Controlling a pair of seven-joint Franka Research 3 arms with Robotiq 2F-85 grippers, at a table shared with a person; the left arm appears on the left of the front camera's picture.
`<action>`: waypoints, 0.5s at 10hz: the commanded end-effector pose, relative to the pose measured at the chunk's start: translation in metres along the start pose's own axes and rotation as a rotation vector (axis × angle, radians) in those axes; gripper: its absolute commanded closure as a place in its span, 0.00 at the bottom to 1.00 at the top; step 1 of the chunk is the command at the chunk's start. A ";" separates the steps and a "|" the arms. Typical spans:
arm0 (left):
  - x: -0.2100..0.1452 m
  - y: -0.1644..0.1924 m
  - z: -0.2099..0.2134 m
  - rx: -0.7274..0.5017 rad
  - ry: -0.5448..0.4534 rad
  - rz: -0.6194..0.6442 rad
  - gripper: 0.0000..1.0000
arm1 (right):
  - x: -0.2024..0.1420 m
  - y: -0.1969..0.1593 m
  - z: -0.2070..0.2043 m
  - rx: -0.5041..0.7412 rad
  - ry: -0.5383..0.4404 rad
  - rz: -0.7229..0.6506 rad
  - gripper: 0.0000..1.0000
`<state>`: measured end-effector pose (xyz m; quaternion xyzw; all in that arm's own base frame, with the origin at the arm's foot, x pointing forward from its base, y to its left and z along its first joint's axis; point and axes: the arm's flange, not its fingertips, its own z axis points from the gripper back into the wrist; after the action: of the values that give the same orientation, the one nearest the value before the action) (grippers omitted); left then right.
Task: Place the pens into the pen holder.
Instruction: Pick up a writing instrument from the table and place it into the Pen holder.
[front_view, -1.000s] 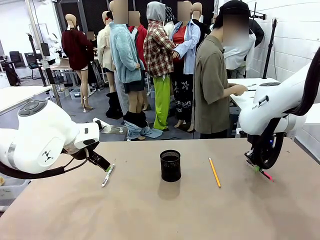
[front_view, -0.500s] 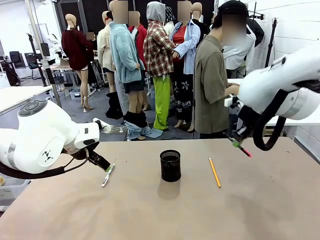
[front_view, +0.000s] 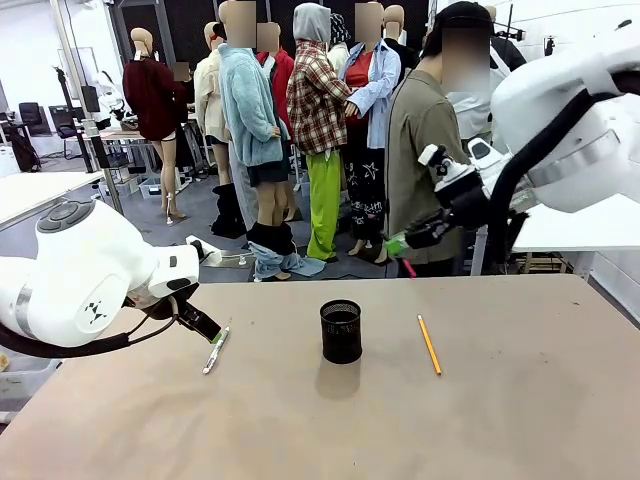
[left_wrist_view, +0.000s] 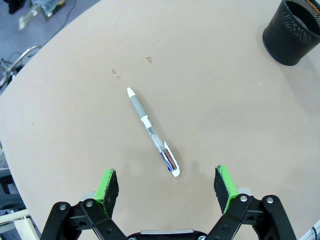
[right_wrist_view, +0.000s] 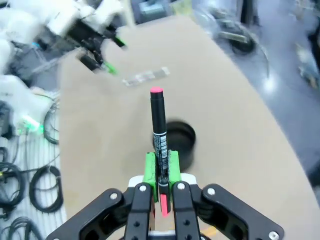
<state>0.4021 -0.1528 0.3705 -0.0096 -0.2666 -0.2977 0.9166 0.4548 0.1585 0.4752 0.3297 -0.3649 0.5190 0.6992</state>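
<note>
Clamped upright between the green pads of the right end effector (right_wrist_view: 160, 167): a black pen (right_wrist_view: 158, 125) with a pink tip, pointing away. Beyond it, blurred, the pen holder (right_wrist_view: 184, 142), standing mid-worktop (right_wrist_view: 100, 150). Farther off, a pale pen (right_wrist_view: 145, 76) lying flat, just beside the left end effector (right_wrist_view: 115, 56), pads spread apart.

Pen (front_view: 215, 351), pencil (front_view: 429, 344) flat; holder (front_view: 341, 331) upright btwn.

The left arm comes in low from the near left, its hand (left_wrist_view: 166, 181) hanging over the bench (front_view: 300, 420) with fingers spread wide. The right arm arches high from the right, wrist pointing left. Its hand (right_wrist_view: 160, 165) is raised well above the bench, pads clamped on a pen (right_wrist_view: 158, 120).
</note>
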 end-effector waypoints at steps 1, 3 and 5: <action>0.000 0.002 0.001 0.000 -0.002 0.005 0.00 | -0.004 -0.027 -0.033 0.182 -0.106 0.048 1.00; 0.000 0.002 0.001 0.000 -0.002 0.005 0.00 | 0.011 -0.033 -0.076 0.325 -0.183 0.058 1.00; 0.000 0.002 0.001 0.000 -0.002 0.005 0.00 | 0.012 -0.028 -0.110 0.365 -0.149 0.031 1.00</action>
<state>0.4022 -0.1528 0.3705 -0.0094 -0.2665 -0.2978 0.9166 0.4934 0.2455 0.4271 0.4835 -0.3302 0.5633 0.5830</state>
